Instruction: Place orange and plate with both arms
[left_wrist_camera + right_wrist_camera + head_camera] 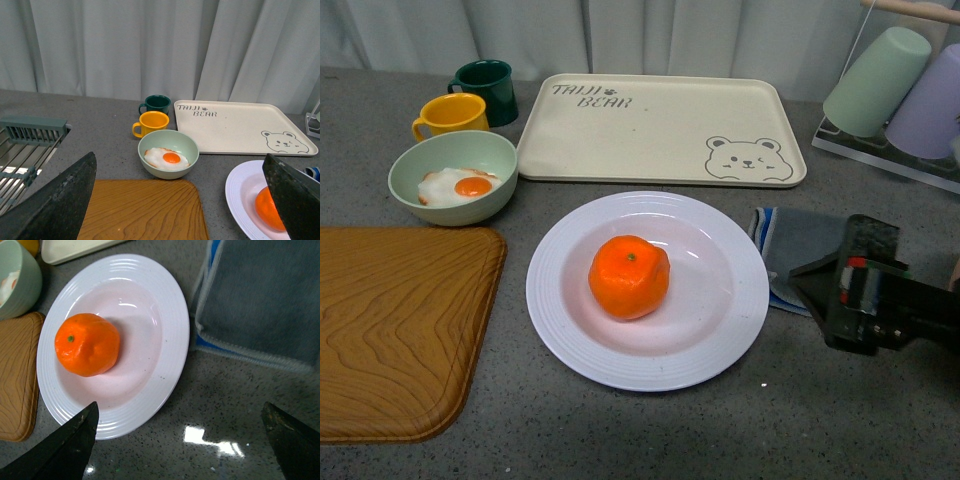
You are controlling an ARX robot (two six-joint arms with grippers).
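White plate [720, 320] holds the orange [629, 277] at its middle, between wooden board [400, 320] and grey cloth [800, 250]. Right gripper [179, 410] hangs beside the cloth, jaws wide apart; left gripper [180, 159] likewise spread.

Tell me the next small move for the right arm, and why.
Probably move the right gripper to the plate's rim to grip it. The orange already sits in the plate's well, the right gripper is open and empty beside its rim near the grey cloth, and the left gripper is open too.
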